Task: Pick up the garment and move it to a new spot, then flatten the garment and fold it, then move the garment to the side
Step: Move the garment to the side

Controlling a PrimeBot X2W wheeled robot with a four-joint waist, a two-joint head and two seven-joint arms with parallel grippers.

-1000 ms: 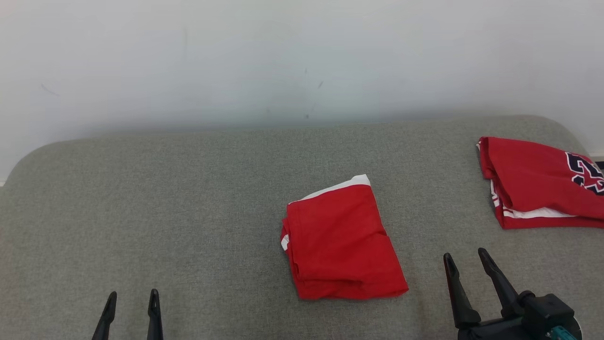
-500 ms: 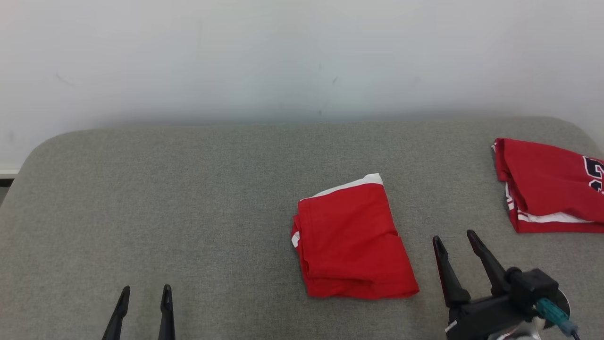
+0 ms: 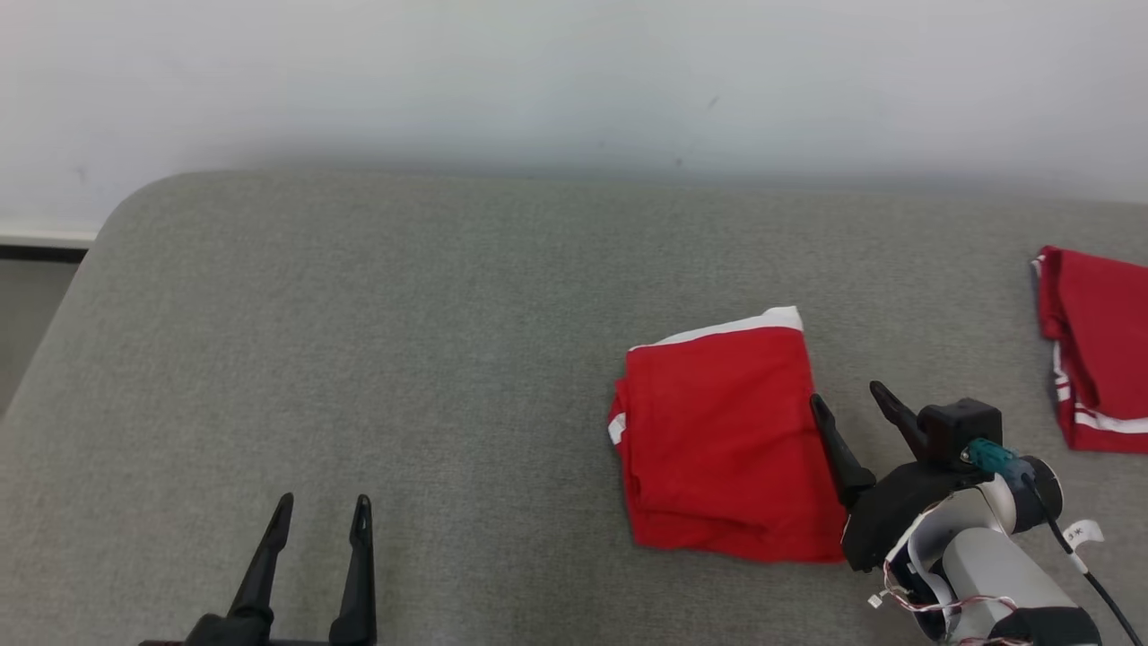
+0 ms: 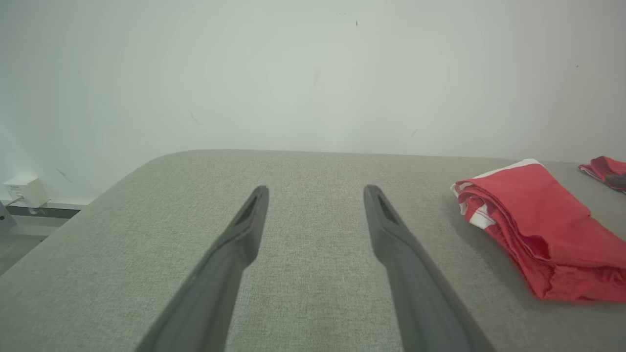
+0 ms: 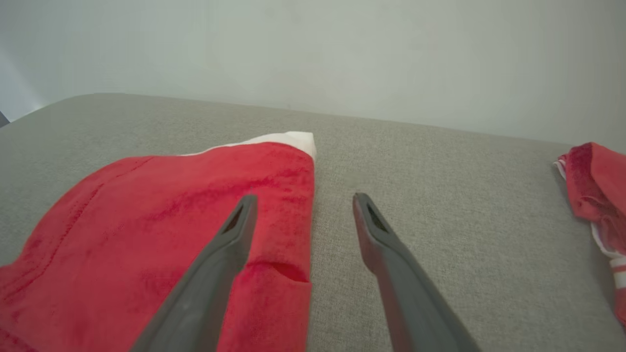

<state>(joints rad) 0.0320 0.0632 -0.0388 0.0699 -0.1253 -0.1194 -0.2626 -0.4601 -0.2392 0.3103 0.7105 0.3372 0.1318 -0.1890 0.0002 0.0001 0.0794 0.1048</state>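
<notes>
A red garment (image 3: pixel 722 440) with a white strip along its far edge lies folded into a compact rectangle on the grey cushioned surface (image 3: pixel 404 341). My right gripper (image 3: pixel 847 395) is open at the garment's right edge, one finger over the red cloth and the other over bare grey fabric. The right wrist view shows the same straddle, the gripper (image 5: pixel 303 198) above the garment (image 5: pixel 146 234). My left gripper (image 3: pixel 325 504) is open at the lower left, far from the cloth. In the left wrist view the gripper (image 4: pixel 315 190) points over bare fabric, the garment (image 4: pixel 533 230) off to its right.
A second red garment (image 3: pixel 1090 345) with white stripes lies at the right edge, also seen as a red garment (image 5: pixel 596 195) in the right wrist view. A pale wall (image 3: pixel 574 81) stands behind the surface. Its rounded left corner (image 3: pixel 134 202) drops to the floor.
The camera has turned left, shifting everything rightward. My right gripper has moved forward and left, from beside the folded garment to straddling its right edge. The left gripper stays open and low.
</notes>
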